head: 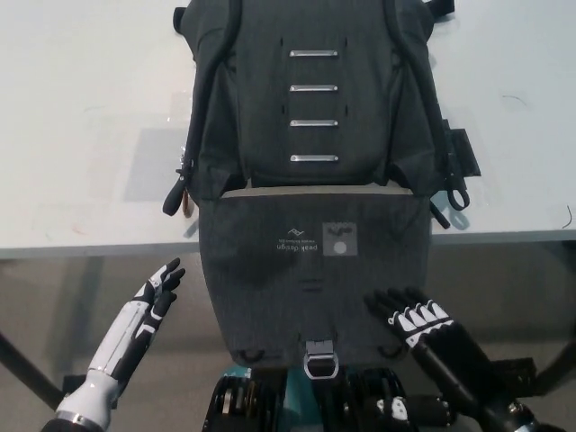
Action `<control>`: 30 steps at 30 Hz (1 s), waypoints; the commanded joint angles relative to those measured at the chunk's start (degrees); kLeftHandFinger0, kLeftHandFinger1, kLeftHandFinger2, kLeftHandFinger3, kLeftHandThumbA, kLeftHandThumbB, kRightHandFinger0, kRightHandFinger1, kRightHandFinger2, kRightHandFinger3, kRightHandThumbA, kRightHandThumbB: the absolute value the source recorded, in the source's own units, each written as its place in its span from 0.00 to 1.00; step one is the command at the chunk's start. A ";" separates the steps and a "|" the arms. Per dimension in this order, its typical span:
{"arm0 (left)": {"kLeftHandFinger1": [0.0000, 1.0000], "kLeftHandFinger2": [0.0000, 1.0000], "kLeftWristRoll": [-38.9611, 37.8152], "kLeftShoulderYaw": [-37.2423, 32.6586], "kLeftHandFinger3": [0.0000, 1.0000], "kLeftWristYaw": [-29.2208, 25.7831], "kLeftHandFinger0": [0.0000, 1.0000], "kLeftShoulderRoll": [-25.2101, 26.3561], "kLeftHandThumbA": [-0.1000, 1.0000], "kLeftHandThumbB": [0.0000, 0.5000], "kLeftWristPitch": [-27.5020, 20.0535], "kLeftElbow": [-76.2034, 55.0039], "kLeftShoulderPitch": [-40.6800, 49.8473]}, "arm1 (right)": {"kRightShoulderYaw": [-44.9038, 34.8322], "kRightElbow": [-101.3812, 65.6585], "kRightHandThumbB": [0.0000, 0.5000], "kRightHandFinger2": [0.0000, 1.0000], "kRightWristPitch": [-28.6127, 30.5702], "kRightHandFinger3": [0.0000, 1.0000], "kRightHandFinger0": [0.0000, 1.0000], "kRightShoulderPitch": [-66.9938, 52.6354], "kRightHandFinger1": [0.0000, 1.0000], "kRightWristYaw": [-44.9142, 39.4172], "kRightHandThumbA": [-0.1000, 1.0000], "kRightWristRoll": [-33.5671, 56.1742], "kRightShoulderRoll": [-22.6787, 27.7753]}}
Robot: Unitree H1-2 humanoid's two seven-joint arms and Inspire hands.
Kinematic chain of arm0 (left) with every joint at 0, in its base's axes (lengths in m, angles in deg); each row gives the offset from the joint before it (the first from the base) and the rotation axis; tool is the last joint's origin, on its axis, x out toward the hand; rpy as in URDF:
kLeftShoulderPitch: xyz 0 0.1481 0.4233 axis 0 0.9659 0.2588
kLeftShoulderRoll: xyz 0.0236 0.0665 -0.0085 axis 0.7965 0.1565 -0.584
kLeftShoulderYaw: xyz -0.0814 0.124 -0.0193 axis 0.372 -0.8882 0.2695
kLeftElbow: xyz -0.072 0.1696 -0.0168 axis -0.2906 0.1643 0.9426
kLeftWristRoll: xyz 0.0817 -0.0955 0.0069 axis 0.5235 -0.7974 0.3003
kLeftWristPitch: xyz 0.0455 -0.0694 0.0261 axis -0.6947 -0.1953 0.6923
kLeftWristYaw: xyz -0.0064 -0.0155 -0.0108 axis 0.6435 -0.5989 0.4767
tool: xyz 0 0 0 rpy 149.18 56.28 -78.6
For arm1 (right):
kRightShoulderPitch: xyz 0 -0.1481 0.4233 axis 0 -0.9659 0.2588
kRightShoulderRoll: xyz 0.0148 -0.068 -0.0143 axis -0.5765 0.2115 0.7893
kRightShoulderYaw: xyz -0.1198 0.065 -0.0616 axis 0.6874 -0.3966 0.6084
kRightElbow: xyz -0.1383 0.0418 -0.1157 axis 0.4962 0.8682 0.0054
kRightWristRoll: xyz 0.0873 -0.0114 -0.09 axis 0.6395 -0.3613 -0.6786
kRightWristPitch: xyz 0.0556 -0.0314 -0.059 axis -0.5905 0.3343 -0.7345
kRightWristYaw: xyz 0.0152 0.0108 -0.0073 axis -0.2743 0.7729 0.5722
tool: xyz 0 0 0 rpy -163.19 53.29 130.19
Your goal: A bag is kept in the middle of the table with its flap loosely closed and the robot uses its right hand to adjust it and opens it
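A dark grey bag (310, 99) lies in the middle of the white table (81, 135). Its flap (310, 270) is folded open and hangs down over the table's front edge, showing a logo and a metal buckle (321, 364) at its lower end. Several metal bars (314, 123) run up the bag's front. My black right hand (414, 322) is below the table edge, just right of the hanging flap, open and holding nothing. My white left hand (153, 300) rests open at the lower left, apart from the bag.
A strap with a zip pull (180, 189) lies at the bag's left side. Black straps and a loop (454, 175) lie at its right. The grey floor (504, 288) shows below the table edge.
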 commanded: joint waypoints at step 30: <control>1.00 1.00 0.58 0.42 1.00 1.43 1.00 2.05 1.00 0.49 -0.52 -0.10 -2.01 | -25.52 4.05 0.55 1.00 9.14 1.00 1.00 -9.72 1.00 -12.69 1.00 59.95 -15.91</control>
